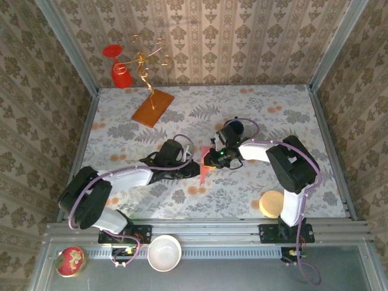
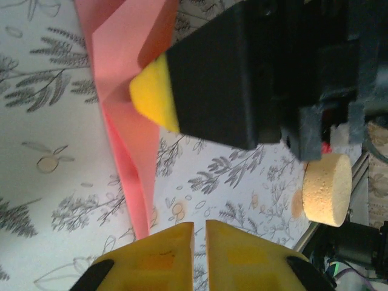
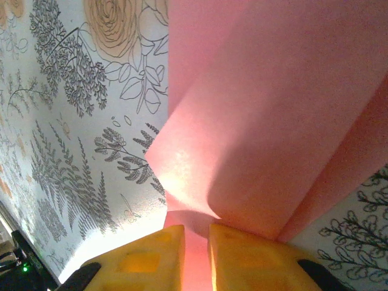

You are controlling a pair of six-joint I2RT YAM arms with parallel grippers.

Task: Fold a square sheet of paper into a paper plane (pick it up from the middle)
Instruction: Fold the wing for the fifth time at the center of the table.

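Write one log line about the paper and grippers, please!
paper: creased, pointed | right gripper: part open, pressing on paper | left gripper: shut, near paper's tip

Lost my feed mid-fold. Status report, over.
Right gripper part open, resting on creased pink paper. Left gripper shut, at its tip. Nothing blocking; cork disc sits off near right base.

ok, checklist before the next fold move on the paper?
1. Hold: right gripper is part open and only presses on the folded pink-red sheet of paper: not ok.
2. Second hold: left gripper shut and empty beside the paper's tip: not ok.
3. Tip lying on the floral table: ok.
4. Crease alignment: cannot tell.
5. Clearance: round cork disc apart from the paper: ok.
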